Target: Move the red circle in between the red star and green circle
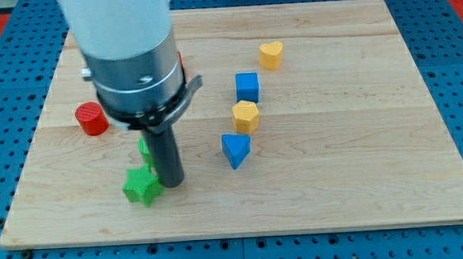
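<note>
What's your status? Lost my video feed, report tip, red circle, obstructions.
My tip down beside green star, on its right. Red circle untouched, up-left of tip. Red star mostly hidden behind arm; another green block mostly hidden behind rod.

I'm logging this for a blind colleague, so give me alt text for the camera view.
A robot arm's dark rod reaches down to a wooden board, my tip touching a green star, with another green block partly hidden behind the rod. A red circle lies at the view's left; right of centre sit a yellow heart, blue cube, yellow hexagon and blue triangle.
</note>
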You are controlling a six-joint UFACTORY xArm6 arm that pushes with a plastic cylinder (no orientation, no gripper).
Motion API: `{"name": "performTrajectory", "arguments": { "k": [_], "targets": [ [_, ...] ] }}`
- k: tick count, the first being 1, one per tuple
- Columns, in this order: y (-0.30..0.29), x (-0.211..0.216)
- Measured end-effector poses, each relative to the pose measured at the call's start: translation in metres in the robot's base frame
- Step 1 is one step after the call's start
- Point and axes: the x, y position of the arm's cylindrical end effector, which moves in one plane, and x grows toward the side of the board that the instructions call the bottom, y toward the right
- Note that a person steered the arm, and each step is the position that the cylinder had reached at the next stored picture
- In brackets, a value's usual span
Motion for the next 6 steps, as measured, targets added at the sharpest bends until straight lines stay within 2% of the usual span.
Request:
{"name": "performTrajectory", "arguments": {
  "k": [2,3,4,6],
  "targets": [
    [-0.025,-0.049],
    [-0.059,-0.022],
    [-0.113,-0.042],
    [-0.116,-0.101]
  ]
}}
